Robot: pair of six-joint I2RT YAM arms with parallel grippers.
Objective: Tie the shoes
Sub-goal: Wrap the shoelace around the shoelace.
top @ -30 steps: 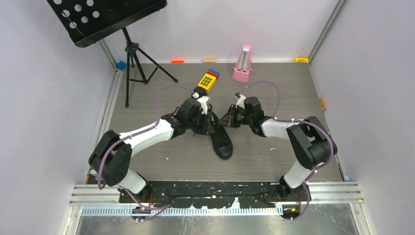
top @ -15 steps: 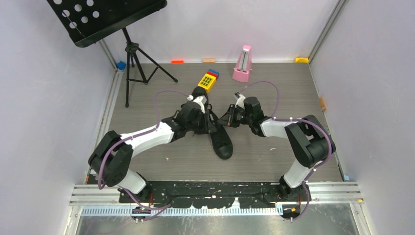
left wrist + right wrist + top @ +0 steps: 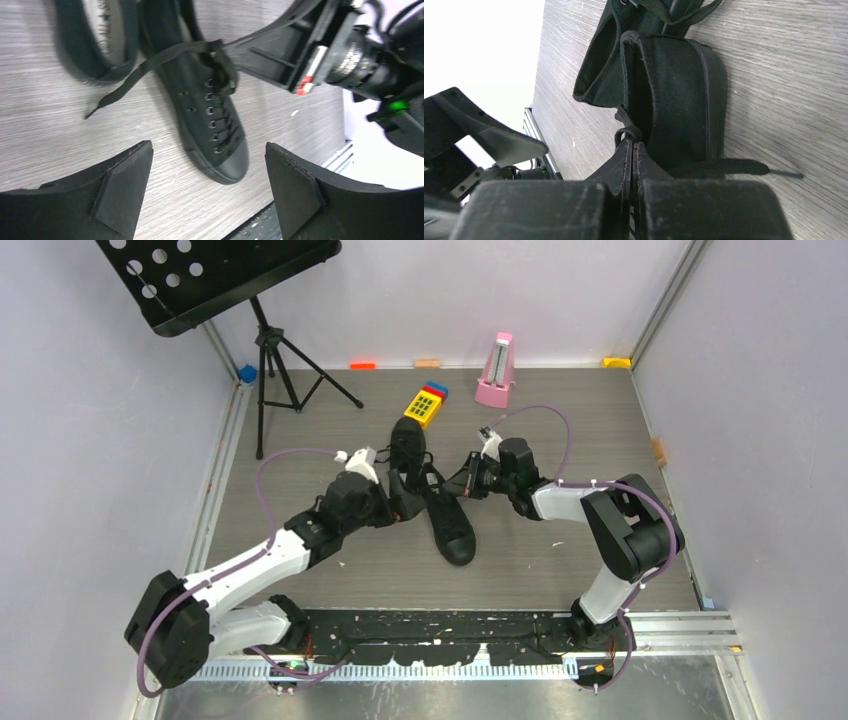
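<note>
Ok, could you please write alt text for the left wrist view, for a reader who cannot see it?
A black sneaker lies on the grey wood-grain table, toe toward the camera, framed by the open left gripper. The right gripper reaches in from the upper right, shut on a lace; a second sneaker lies at the upper left.

We see the shoes [image 3: 452,532] at the middle of the top view black all over, canvas, toe caps and laces [image 3: 165,53] alike, with dull silvery eyelets, and a light grey insole [image 3: 106,27] with dark print at the upper left of the left wrist view. They lie on a grey-brown table [image 3: 560,560] streaked with fine wood grain, and the arms [image 3: 250,575] are white and black with purple cables [image 3: 541,407]. Towards the top we find a pink metronome [image 3: 494,370], a yellow block [image 3: 424,406] with a grid of dark squares, and a black music stand [image 3: 215,275] pierced with round holes, against pale lilac walls [image 3: 90,440].
</note>
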